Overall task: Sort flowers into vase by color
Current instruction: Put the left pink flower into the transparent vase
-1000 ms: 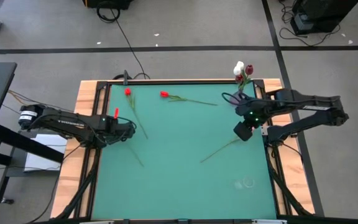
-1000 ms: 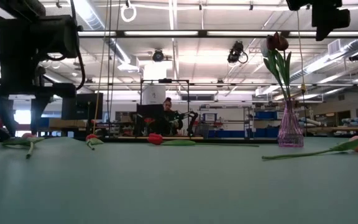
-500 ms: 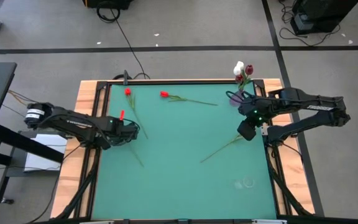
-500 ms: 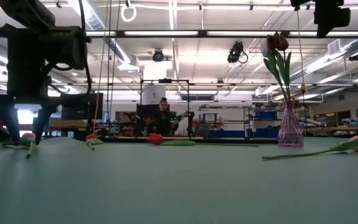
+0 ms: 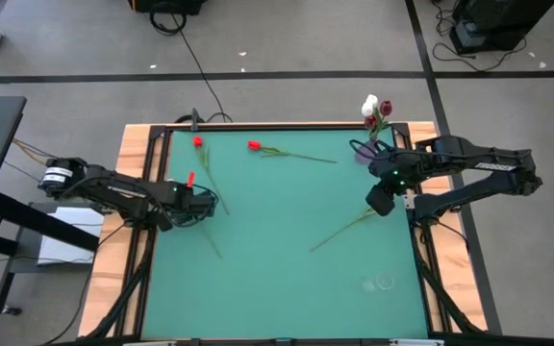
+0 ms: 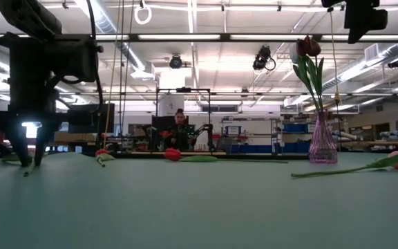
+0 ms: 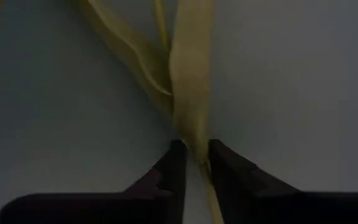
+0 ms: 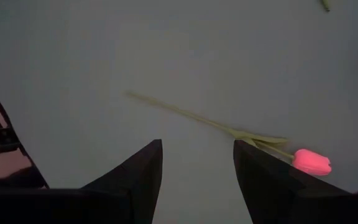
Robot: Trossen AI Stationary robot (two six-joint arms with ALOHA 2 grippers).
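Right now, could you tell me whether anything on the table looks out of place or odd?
Nothing looks damaged or spilled. Several flowers lie loose on the green table, including a pink-headed one below the right end effector, while the vase stands upright with a few stems. The left end effector is closing around a stem.

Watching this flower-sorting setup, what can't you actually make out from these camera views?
- Left hand, left wrist view: the fingers stand either side of a green stem; its bloom is cut off by the picture edge.
- Same hand, high view: the arm covers the fingers, so their closing is unseen.
- Vase, high view: the right arm partly hides it; how many flowers it holds is unclear.
- Faint round mark on the mat, high view: too small to identify.
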